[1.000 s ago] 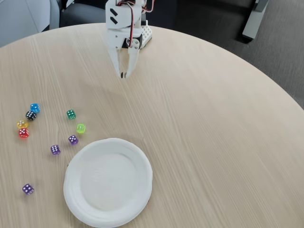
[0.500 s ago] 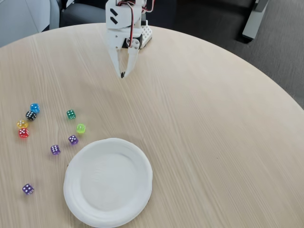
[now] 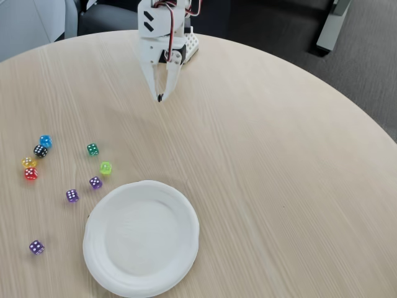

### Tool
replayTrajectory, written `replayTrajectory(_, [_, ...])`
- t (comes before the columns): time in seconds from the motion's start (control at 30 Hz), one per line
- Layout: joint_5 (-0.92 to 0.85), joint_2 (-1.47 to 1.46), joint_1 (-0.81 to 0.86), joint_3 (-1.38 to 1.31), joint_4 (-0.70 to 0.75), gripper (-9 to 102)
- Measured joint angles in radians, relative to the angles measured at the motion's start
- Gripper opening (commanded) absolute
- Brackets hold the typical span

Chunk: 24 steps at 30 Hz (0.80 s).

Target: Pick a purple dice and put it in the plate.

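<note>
End effector [image 3: 160, 97] (fingertips together) has stayed still; plate [image 3: 141, 237] unmoved

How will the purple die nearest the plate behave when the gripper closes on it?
The purple die is tiny and looks like glossy translucent plastic, so it is probably light and slippery and may squirt out of an off-centre pinch. Being a cube, it should slide or tumble rather than roll far. The green-yellow die sits close and could get nudged.

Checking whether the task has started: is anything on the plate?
Nothing: the plate is bare. All three purple dice lie on the table left of it. What's underneath the plate is hidden.
</note>
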Motion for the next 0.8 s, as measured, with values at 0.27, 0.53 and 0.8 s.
replayTrajectory(0.27, [0.014, -0.011, 0.0, 0.0, -0.063, 0])
replayTrajectory(0.53, [0.109, -0.279, -0.003, -0.078, -0.367, 0])
replayTrajectory(0.8, [0.241, -0.848, 0.002, -0.356, -0.624, 0])
